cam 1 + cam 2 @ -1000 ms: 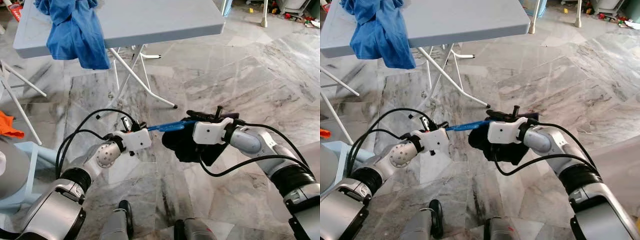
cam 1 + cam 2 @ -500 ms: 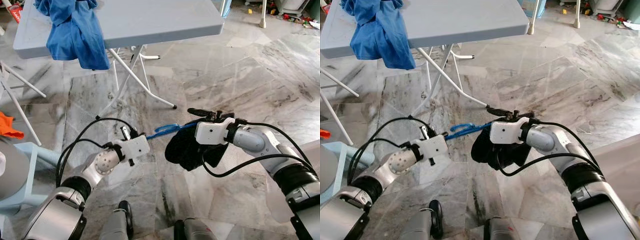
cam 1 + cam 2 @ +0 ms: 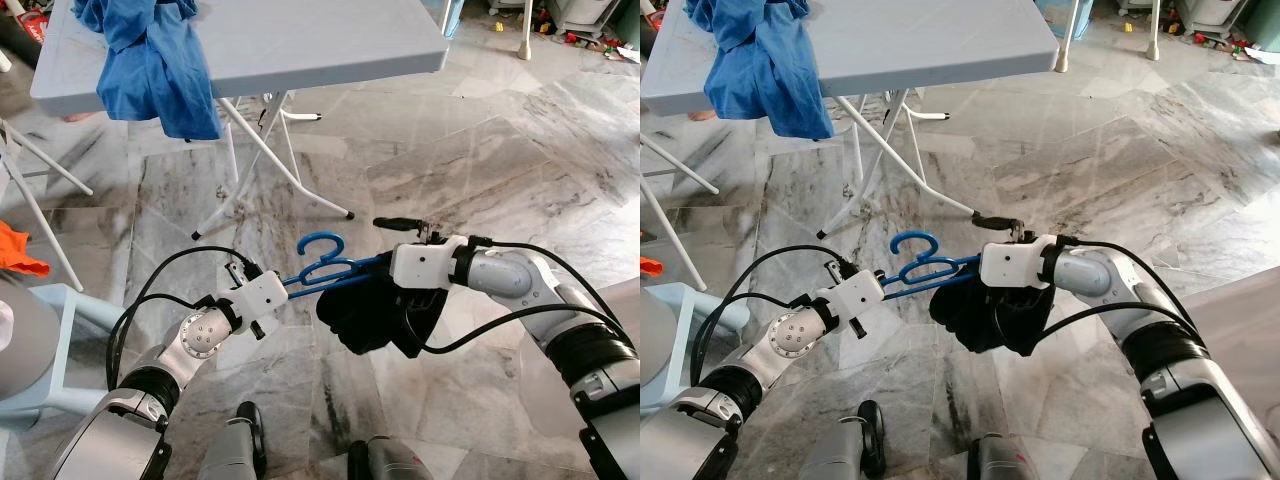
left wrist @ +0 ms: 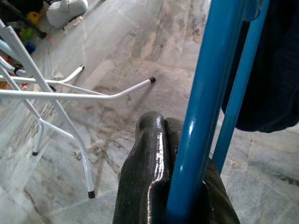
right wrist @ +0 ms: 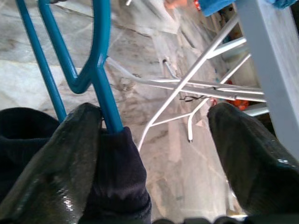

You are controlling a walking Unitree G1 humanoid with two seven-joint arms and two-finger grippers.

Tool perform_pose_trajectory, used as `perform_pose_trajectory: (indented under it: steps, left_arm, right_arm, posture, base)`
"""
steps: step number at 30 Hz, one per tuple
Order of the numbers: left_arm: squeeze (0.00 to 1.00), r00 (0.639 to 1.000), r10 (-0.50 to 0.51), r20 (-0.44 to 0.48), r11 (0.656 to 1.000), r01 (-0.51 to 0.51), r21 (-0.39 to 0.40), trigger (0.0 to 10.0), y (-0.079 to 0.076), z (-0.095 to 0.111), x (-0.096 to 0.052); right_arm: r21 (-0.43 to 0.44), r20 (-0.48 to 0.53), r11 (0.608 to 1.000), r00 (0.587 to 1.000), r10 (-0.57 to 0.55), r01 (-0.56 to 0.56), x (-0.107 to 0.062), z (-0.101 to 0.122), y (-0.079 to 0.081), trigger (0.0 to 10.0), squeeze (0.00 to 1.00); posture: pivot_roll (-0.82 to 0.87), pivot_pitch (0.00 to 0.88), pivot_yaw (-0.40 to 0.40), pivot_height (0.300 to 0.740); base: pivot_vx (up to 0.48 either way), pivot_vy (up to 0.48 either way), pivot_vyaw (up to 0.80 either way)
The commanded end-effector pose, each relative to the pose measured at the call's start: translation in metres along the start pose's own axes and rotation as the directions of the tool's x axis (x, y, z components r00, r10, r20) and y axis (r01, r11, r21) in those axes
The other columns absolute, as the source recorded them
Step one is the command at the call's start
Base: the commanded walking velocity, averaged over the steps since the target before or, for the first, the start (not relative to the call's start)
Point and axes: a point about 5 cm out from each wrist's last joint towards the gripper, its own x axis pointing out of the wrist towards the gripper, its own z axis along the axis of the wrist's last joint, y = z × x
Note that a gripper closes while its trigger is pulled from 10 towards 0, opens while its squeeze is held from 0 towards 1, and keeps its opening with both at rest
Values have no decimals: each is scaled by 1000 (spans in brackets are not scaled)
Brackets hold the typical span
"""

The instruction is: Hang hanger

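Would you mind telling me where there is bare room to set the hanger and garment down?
The grey table is bare right of the blue cloth; marble floor lies open beyond the right gripper. It is crowded around the table legs.

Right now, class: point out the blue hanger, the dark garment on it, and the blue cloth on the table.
blue hanger [image 3: 322, 243], left eye view, on its hook.
dark garment [image 3: 360, 312], left eye view, on the hanging fabric's middle.
blue cloth [image 3: 155, 60], left eye view, on the draped part.
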Motion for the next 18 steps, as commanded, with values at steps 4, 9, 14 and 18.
perform_pose_trajectory:
  steps: [4,9,14,18]
  left_arm:
    - [0,999,33,-3,999,-33,-36,0,-1,-3,-3]
    - [0,995,96,2,993,-95,-65,0,6,-2,-3]
    - [0,987,158,11,982,-156,-106,0,12,0,-3]
    - [0,986,165,7,976,-162,-143,0,12,0,-3]
  right_arm:
    - [-14,-48,993,992,-119,118,-4,-5,-14,10000,1000]
    - [2,-96,980,976,-196,197,-6,-11,-20,10000,1000]
    - [51,-145,945,938,-315,325,-9,-17,-25,10000,1000]
    - [90,-137,935,934,-330,343,-4,-14,-18,10000,1000]
  posture:
    - [-107,232,-46,740]
    - [-108,234,-39,740]
    - [-105,236,-33,740]
    - [-104,238,-26,740]
  base:
    - [0,0,0]
    - [0,0,0]
    - [0,0,0]
    - [0,0,0]
